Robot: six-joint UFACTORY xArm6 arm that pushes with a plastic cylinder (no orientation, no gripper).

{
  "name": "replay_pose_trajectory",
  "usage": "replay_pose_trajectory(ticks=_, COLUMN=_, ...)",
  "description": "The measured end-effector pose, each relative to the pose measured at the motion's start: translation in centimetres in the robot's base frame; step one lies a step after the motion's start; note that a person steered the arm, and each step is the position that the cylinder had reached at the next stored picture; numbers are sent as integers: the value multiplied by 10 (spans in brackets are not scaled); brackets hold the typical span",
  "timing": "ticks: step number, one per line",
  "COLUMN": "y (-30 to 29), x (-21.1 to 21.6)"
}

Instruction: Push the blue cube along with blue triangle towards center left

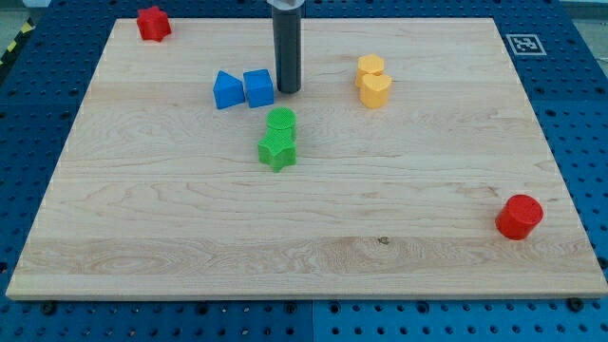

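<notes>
A red cylinder (519, 217) sits on the wooden counter (190, 237), far toward the view's bottom right of my tip (288, 91). Below the tip, a green star (277, 150) touches a green cylinder (281, 121). No hand shows, only a bare rod. The blue cube (258, 87) lies just left of the tip, touching the blue triangle (227, 90) beyond it. Right: two yellow blocks (373, 81). Far upper left: a red star (152, 23).

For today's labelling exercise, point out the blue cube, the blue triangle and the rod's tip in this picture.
blue cube (258, 87): camera view, middle of its front face.
blue triangle (227, 90): camera view, middle of its visible face.
my tip (288, 91): camera view, rod's very end, just right of the cube.
</notes>
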State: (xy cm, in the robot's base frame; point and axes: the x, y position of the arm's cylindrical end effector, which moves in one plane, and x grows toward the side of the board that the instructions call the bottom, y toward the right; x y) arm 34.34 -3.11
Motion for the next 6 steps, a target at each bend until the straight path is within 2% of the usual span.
replay_pose_trajectory(ticks=3, y=-15, x=3)
replay_pose_trajectory(ticks=5, y=-28, x=21)
replay_pose_trajectory(ticks=6, y=-20, x=48)
